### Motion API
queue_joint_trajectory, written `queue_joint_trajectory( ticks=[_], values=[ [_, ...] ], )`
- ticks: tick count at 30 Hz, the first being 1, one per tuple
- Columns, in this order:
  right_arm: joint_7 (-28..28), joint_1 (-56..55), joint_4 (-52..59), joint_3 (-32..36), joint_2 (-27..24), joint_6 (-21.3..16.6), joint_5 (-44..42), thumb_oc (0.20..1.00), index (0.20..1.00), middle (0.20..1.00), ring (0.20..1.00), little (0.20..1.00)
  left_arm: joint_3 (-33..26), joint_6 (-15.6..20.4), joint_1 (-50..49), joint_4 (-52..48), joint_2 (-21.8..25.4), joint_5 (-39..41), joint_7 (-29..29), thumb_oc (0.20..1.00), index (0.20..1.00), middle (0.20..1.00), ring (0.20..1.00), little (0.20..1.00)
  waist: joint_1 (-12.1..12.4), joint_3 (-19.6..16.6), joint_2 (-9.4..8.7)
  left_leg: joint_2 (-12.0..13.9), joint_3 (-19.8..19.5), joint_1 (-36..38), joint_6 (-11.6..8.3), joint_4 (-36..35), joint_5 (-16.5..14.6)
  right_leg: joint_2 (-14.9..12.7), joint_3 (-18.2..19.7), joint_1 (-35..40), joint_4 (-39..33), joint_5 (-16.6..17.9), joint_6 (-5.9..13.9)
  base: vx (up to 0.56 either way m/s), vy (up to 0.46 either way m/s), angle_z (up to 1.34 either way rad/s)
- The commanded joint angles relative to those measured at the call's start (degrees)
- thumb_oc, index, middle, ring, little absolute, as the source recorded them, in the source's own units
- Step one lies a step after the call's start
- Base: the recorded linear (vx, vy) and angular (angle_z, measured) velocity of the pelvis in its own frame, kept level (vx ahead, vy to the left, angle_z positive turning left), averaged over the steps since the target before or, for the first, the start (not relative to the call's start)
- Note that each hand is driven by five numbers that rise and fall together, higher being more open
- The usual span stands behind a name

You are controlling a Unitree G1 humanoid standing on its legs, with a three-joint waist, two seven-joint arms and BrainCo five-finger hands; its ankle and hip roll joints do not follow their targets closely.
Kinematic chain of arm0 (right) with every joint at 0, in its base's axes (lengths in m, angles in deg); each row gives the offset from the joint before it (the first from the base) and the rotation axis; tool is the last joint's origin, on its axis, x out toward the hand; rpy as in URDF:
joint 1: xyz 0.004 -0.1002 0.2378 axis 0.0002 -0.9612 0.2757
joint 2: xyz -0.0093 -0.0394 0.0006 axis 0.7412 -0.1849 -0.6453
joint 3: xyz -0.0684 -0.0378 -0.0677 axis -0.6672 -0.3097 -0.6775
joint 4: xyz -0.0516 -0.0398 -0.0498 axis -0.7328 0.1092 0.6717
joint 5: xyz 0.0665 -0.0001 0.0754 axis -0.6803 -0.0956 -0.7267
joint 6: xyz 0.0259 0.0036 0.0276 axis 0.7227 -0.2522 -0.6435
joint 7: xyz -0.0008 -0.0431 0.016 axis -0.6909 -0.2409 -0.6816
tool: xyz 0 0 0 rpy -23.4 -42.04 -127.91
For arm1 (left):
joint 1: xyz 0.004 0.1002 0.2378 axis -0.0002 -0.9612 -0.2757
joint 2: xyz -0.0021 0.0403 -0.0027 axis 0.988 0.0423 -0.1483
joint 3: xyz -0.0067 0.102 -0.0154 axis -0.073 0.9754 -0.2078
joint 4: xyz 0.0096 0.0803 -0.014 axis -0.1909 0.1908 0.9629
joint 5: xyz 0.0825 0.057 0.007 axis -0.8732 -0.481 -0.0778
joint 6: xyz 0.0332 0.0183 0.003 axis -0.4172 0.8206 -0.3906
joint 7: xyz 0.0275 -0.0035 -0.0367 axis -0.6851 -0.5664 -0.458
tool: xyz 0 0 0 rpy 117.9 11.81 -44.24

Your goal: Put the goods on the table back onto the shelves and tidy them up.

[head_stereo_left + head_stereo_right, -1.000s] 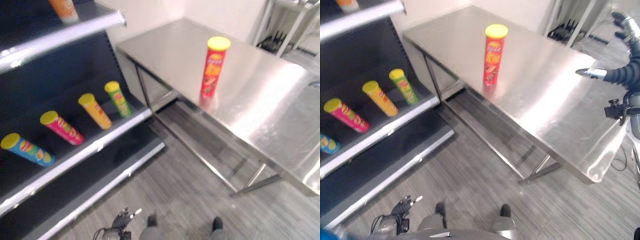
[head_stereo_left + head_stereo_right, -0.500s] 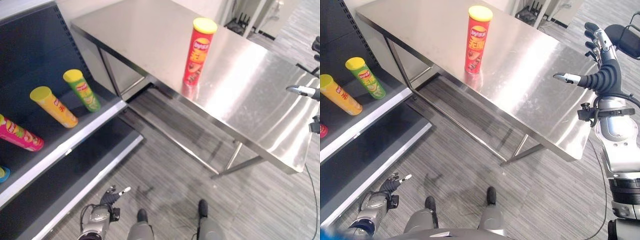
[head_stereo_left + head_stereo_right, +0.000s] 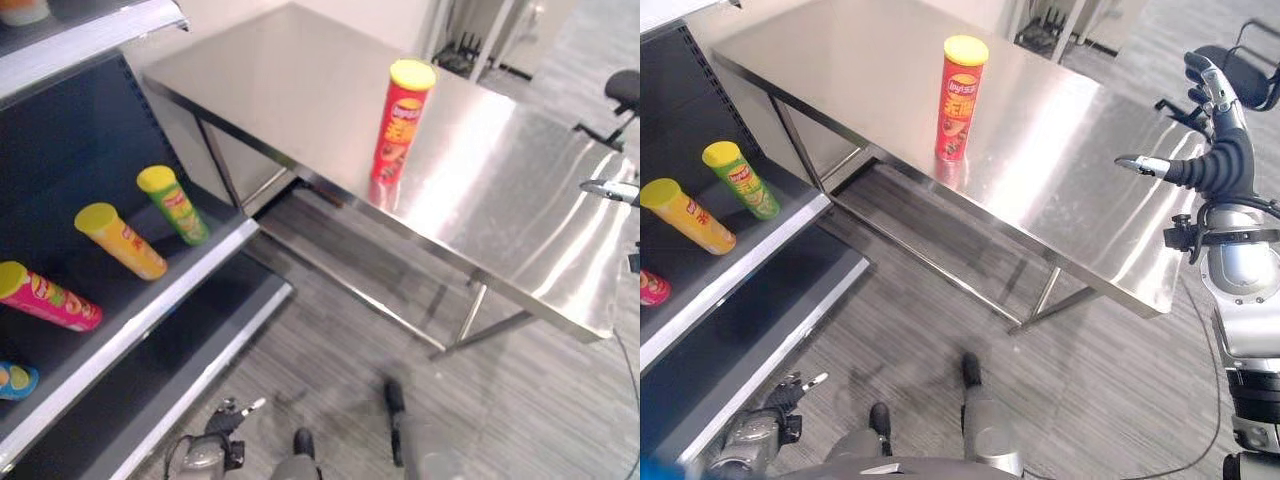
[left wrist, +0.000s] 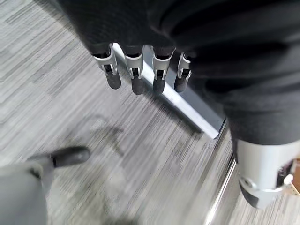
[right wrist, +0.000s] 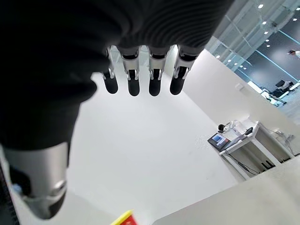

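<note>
The right hand [image 3: 1212,150] is raised beside the far right end of the long stainless-steel table [image 3: 1070,210] in the right eye view, fingers straight and thumb stuck out, holding nothing; the tall red crisp tube with a yellow lid [image 3: 960,98] stands upright mid-table, well apart from it. In the left eye view, a green tube [image 3: 174,204], a yellow tube [image 3: 121,240] and a pink tube [image 3: 47,296] stand upright on the dark shelf unit with pale edges [image 3: 170,290]. The left wrist view shows the left hand [image 4: 136,75] hanging low over grey wood-look floor [image 4: 56,89], fingers relaxed and empty. The right wrist view shows its fingers [image 5: 154,77] extended, unloaded
</note>
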Motion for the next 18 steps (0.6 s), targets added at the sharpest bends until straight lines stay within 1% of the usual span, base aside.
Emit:
queue_joint_trajectory(
  ticks=[1,2,3,4,5,6,7,9,10,11,12,18],
  values=[
    [2.5,2.2,-0.9,5.8,-3.0,-1.6,1.2,1.0,1.0,1.0,1.0,1.0,0.5,2.2,2.1,-1.0,3.0,-0.9,0.6,1.0,1.0,1.0,1.0,1.0,1.2,-1.5,-0.73,0.8,-3.7,2.5,-2.5,3.5,-7.4,0.0,-1.0,1.6,6.1,-4.7,0.9,0.11,-0.098,1.07],
    [2.5,2.0,-0.8,6.0,-3.0,-1.6,1.1,1.0,1.0,1.0,1.0,1.0,0.7,2.2,2.0,-1.1,3.0,-0.9,0.6,1.0,1.0,1.0,1.0,1.0,1.1,-1.5,-0.63,0.9,-3.9,2.5,-2.57,3.5,-7.5,0.0,-1.2,1.6,6.0,-4.8,0.84,0.12,-0.098,0.56],
    [2.4,1.0,-0.7,6.9,-3.0,-1.5,1.0,1.0,1.0,1.0,1.0,1.0,0.7,2.2,1.8,-1.2,2.8,-0.8,0.5,1.0,1.0,1.0,1.0,1.0,0.9,-1.9,-0.45,1.5,-4.1,2.5,-3.04,3.6,-7.6,0.0,-1.9,2.2,5.8,-5.1,0.62,0.14,-0.15,0.37],
    [2.4,0.1,-0.4,8.1,-3.3,-1.6,0.6,1.0,1.0,1.0,1.0,1.0,1.4,2.0,2.0,-1.0,2.0,-1.2,0.5,1.0,1.0,1.0,1.0,1.0,0.5,-2.5,-0.32,2.4,-4.4,2.3,-3.89,4.2,-7.4,0.1,-3.5,3.3,5.4,-5.6,-0.09,0.14,-0.15,0.31],
    [2.3,0.0,-0.3,8.2,-3.3,-1.6,0.6,1.0,1.0,1.0,1.0,1.0,1.5,2.0,2.0,-1.0,2.0,-1.2,0.5,1.0,1.0,1.0,1.0,1.0,0.5,-2.5,-0.18,2.6,-4.6,2.3,-3.95,4.3,-7.5,0.2,-3.8,3.5,5.3,-5.7,-0.15,0.1,-0.16,0.3],
    [2.2,-0.4,-0.1,8.5,-3.4,-1.8,0.5,1.0,1.0,1.0,1.0,1.0,1.7,2.0,1.9,-0.9,1.7,-1.4,0.5,1.0,1.0,1.0,1.0,1.0,0.2,-2.7,-0.25,3.0,-4.6,2.1,-4.49,4.4,-6.9,0.1,-4.5,3.7,5.3,-5.7,-0.56,0.02,-0.059,0.33],
    [2.2,-0.5,-0.1,8.6,-3.4,-1.8,0.5,1.0,1.0,1.0,1.0,1.0,1.7,2.0,1.9,-0.9,1.7,-1.4,0.5,1.0,1.0,1.0,1.0,1.0,0.1,-2.7,-0.24,3.0,-4.7,2.1,-4.5,4.4,-6.9,0.1,-4.6,3.7,5.3,-5.7,-0.56,0.09,-0.14,0.27],
    [1.7,-2.3,0.6,10.0,-4.0,-1.7,0.5,1.0,1.0,1.0,1.0,1.0,1.9,1.7,2.0,-0.5,0.8,-1.7,0.4,1.0,1.0,1.0,1.0,1.0,-0.3,-3.8,0.44,5.4,-4.0,3.1,-5.97,3.9,-6.8,1.0,-6.8,6.2,4.3,-7.7,-1.62,0.17,-0.154,0.32],
    [1.7,-2.4,0.7,10.2,-4.0,-1.6,0.5,1.0,1.0,1.0,1.0,1.0,2.0,1.7,2.0,-0.5,0.8,-1.7,0.4,1.0,1.0,1.0,1.0,1.0,-0.4,-3.6,0.29,5.2,-4.2,2.9,-6.04,3.8,-6.3,0.8,-6.8,6.0,4.3,-7.2,-1.7,0.11,-0.104,0.48],
    [1.6,-2.8,0.9,10.6,-4.1,-1.8,0.2,1.0,1.0,1.0,1.0,1.0,2.0,1.7,1.9,-0.5,0.7,-1.8,0.5,1.0,1.0,1.0,1.0,1.0,-0.6,-3.9,0.36,5.6,-4.1,3.1,-6.37,3.5,-6.0,1.0,-7.3,6.4,4.2,-7.5,-1.88,0.06,-0.102,0.49],
    [1.2,-3.5,1.4,11.2,-4.2,-2.2,-0.8,1.0,1.0,1.0,1.0,1.0,1.9,1.7,1.8,-0.4,0.5,-1.9,0.5,1.0,1.0,1.0,1.0,1.0,-0.7,-4.4,0.53,6.6,-3.8,3.4,-7.2,2.9,-5.4,1.4,-8.1,7.1,3.6,-8.0,-2.28,0.12,-0.127,0.33],
    [-0.6,-3.1,2.6,10.8,-4.1,-3.2,-4.0,1.0,1.0,1.0,1.0,1.0,1.5,1.5,1.2,-0.2,0.3,-1.9,0.4,1.0,1.0,1.0,1.0,1.0,-0.5,-5.2,0.88,8.0,-3.0,4.3,-8.44,2.1,-4.7,2.5,-9.2,9.4,2.2,-9.0,-3.08,0.06,-0.08,0.12]
  ],
)
